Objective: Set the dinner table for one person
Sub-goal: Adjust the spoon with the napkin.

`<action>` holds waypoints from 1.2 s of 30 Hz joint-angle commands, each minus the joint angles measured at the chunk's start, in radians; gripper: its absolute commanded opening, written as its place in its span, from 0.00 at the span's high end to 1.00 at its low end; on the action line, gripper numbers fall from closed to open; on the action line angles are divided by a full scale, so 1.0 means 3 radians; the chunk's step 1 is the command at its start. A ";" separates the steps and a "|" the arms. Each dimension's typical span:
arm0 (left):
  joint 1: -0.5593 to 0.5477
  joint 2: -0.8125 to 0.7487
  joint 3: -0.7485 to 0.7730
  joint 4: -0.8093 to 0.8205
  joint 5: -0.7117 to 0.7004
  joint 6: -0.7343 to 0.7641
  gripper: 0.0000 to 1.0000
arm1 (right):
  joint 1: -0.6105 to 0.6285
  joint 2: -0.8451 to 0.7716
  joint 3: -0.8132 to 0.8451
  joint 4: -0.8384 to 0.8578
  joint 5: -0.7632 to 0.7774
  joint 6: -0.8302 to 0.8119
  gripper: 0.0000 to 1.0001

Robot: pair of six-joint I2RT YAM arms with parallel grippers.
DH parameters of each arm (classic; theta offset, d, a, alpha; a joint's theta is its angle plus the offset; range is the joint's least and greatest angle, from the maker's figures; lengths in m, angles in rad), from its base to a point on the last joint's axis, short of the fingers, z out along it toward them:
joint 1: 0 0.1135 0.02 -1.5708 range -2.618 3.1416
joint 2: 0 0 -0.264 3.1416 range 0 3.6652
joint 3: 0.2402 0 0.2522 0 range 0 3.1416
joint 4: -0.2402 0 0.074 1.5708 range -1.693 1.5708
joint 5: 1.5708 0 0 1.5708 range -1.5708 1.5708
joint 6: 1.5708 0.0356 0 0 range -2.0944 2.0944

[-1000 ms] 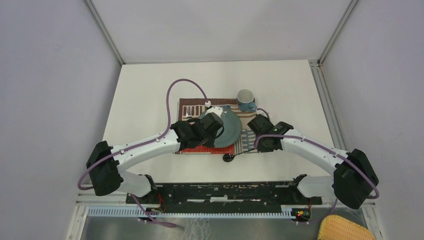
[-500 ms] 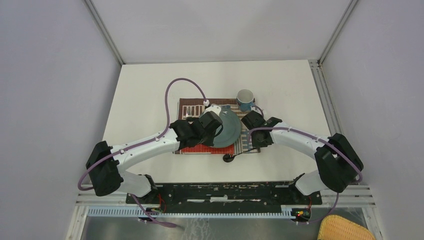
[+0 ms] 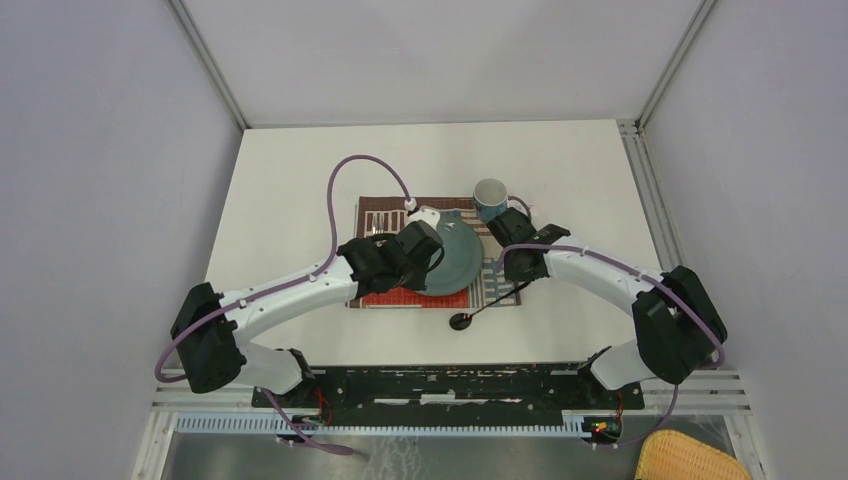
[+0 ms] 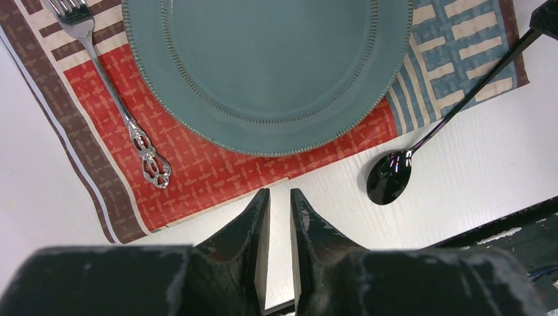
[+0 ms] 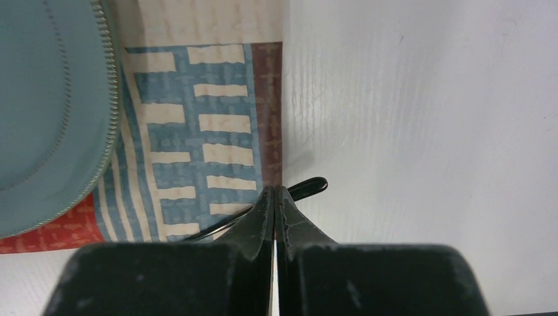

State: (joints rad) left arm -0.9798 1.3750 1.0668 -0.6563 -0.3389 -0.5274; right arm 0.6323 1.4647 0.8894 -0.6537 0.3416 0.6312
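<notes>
Top view: the white surface (image 3: 300, 200) sits in a booth with plain grey walls (image 3: 100, 200) and metal rails (image 3: 655, 200). In the middle is a striped placemat (image 3: 378, 212) with a teal plate (image 3: 462, 260) on it, and a blue mug (image 3: 490, 197) at its far right corner.

Left wrist: the left pincer (image 4: 279, 197) hangs over the mat's near edge, jaws narrow and holding nothing. A silver fork (image 4: 115, 99) lies beside the plate.

Right wrist: the right pincer (image 5: 275, 192) is shut on nothing, its tips over the black spoon's handle.

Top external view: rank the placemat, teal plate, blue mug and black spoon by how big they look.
1. placemat
2. teal plate
3. blue mug and black spoon: not ranked. The spoon looks longer but is far thinner.
</notes>
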 commanded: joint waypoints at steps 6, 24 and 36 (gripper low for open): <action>0.0056 -0.0059 0.0087 0.0061 -0.0043 -0.0055 0.76 | -0.0020 0.0212 0.0277 0.0120 0.0022 -0.0118 1.00; 0.0153 -0.0035 0.0062 0.0081 -0.0002 -0.0022 0.76 | -0.0007 0.0068 -0.0278 0.0193 -0.0361 0.0069 1.00; 0.0183 0.0006 0.0039 0.0137 0.0033 -0.0016 0.76 | 0.0168 -0.0373 -0.0415 -0.0177 -0.0463 0.0232 1.00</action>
State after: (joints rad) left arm -0.9310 1.3773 1.0668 -0.6544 -0.3336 -0.5270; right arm 0.6537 1.3880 0.7746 -0.6609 0.2157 0.6636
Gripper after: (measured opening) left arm 0.241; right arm 0.006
